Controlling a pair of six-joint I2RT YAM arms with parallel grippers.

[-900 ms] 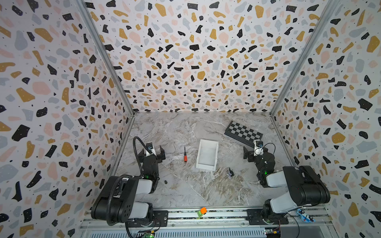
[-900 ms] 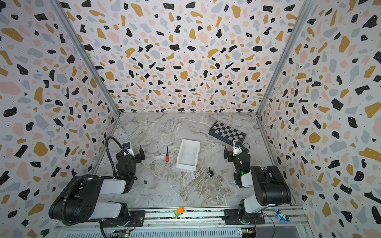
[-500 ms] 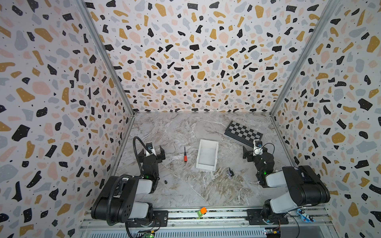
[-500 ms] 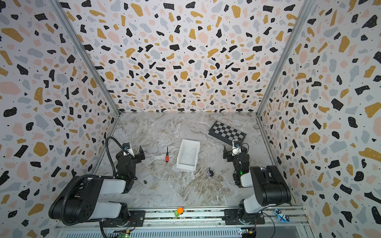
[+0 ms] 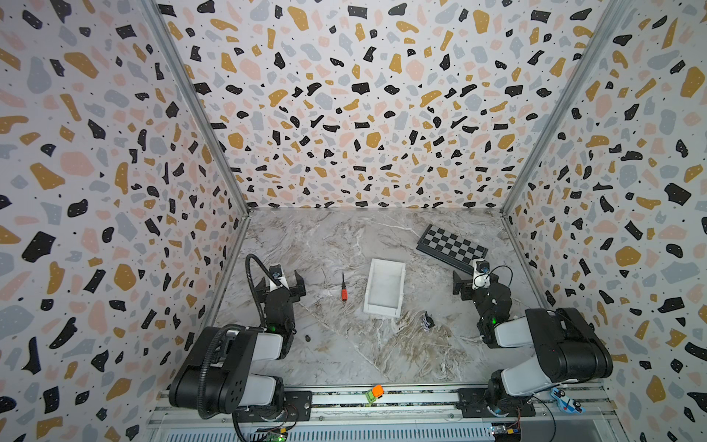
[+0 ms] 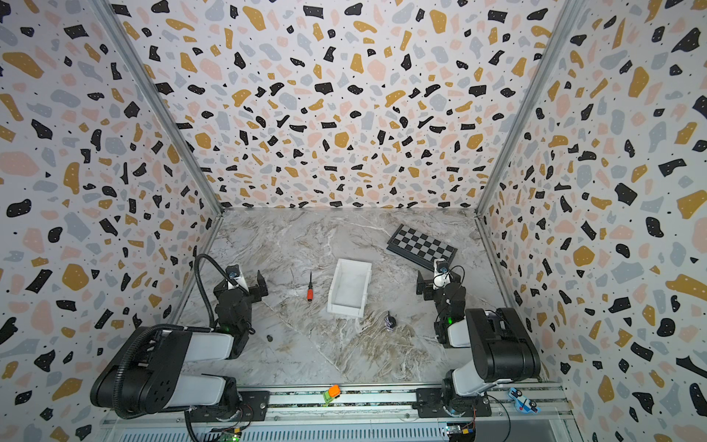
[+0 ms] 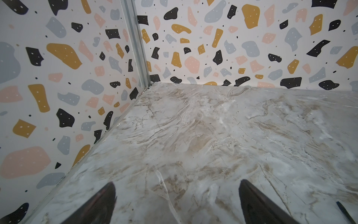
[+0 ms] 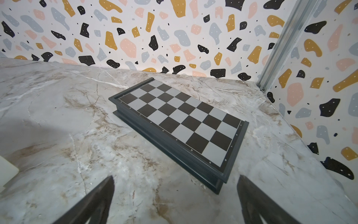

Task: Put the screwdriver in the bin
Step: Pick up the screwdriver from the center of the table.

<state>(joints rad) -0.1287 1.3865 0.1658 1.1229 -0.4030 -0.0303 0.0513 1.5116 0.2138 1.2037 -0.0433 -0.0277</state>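
so, screwdriver (image 5: 344,287) lies on the desk (image 5: 346,354) just left of the bin (image 5: 382,309), ungrasped. left hand (image 5: 282,285), jaws apart and empty, looks nearest: straddle the red handle crosswise, then clamp.

**Terrazzo-Print Walls Around a Marbled Floor**

Three tall walls enclose the space: a back wall (image 5: 363,95) and two side walls (image 5: 76,191), all white with black, ochre, pink and grey-blue blotches. Bare metal corner posts (image 5: 199,111) run up where they meet. The floor (image 5: 344,356) is a grey-white marble pattern with brown veins. An aluminium rail (image 5: 413,406) crosses its near edge. Light is soft and even.
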